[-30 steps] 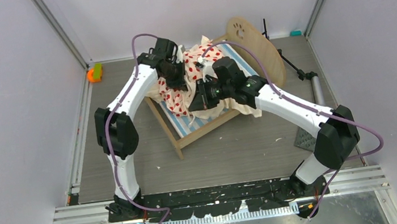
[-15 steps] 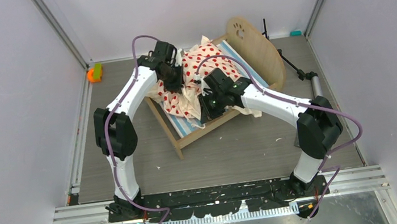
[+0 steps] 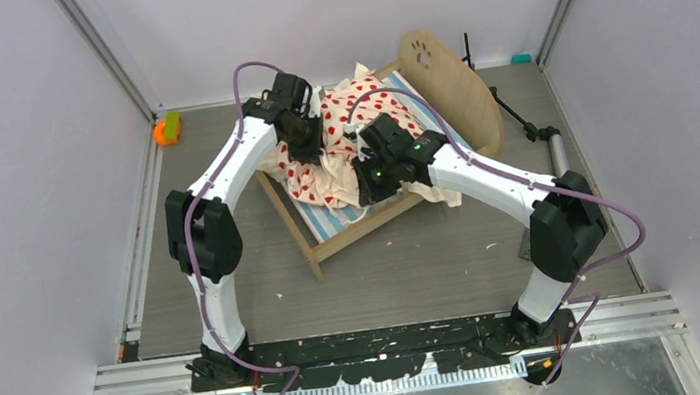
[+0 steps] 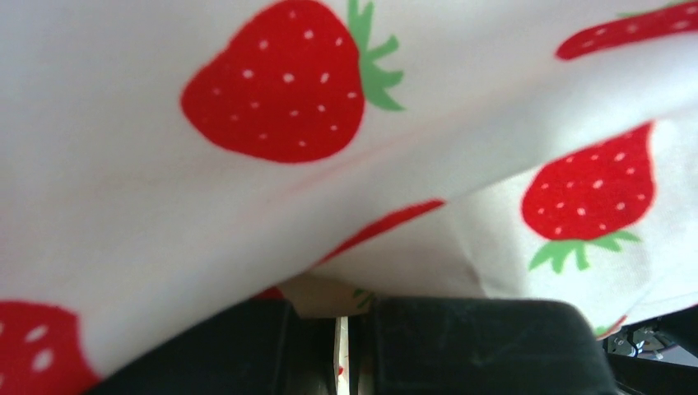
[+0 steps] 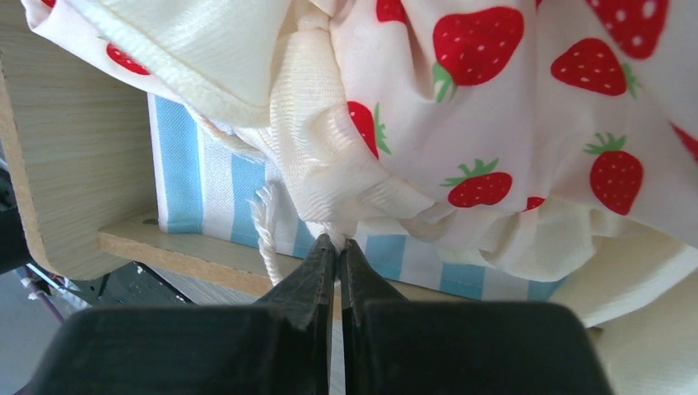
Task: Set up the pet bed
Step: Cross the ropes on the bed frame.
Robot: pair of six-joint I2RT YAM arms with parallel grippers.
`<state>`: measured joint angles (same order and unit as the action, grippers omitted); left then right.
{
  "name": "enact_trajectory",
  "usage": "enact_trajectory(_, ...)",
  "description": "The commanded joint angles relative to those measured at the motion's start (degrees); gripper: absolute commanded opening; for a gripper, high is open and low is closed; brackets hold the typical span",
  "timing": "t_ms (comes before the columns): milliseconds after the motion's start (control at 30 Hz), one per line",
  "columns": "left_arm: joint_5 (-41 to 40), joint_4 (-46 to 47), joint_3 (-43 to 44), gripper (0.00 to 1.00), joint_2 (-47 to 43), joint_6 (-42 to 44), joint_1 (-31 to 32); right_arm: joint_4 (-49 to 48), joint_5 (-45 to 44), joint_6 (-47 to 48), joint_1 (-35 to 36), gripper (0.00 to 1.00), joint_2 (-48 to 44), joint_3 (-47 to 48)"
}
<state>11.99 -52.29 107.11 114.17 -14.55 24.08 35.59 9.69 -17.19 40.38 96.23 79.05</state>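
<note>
The pet bed (image 3: 459, 93) runs lengthwise from its paw-print end down to its foot. The strawberry-print bedding (image 3: 359, 101) lies heaped mid-bed on the striped mattress (image 5: 189, 164). At the bed's far side the left gripper (image 4: 342, 317) is pinched tight on cloth. At the near side the right gripper (image 5: 336, 243) is clamped on the bedding's cream cord. Spreading probably means drawing the cloth along the bed's length.

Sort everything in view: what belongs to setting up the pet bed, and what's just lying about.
Job in hand: wooden bed frame, striped mattress, strawberry bedding.
Lying about: orange object, black tripod stand, small teal item.
</note>
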Motion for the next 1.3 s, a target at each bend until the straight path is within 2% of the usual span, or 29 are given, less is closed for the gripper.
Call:
enact_trajectory(0, -2.07, 2.07, -0.11, 0.0, -2.67, 1.06, -0.78, 3.23, -1.17, 3.77, 0.22, 0.0, -1.26, 3.93)
enact_trajectory(233, -2.31, 1.93, 0.03, 0.0, -2.58, 1.1, -0.85, 8.65, -8.1, 8.02, 0.31, 0.0, -0.37, 7.42)
enact_trajectory(533, -2.54, 1.89, 0.02, 0.0, -2.63, 1.23, -0.87, 9.99, -12.56, 10.55, 1.0, 0.01, 1.54, 9.55)
enact_trajectory(967, -2.94, 1.73, -0.02, 0.0, -2.63, 1.28, -1.31, 0.11, -15.51, 9.61, 5.68, 0.01, 2.5, 7.26)
enact_trajectory(1267, -2.94, 1.83, -0.14, 0.0, -2.78, 1.13, -1.83, -0.52, -15.66, 10.64, 6.64, 0.01, 1.64, 5.07)
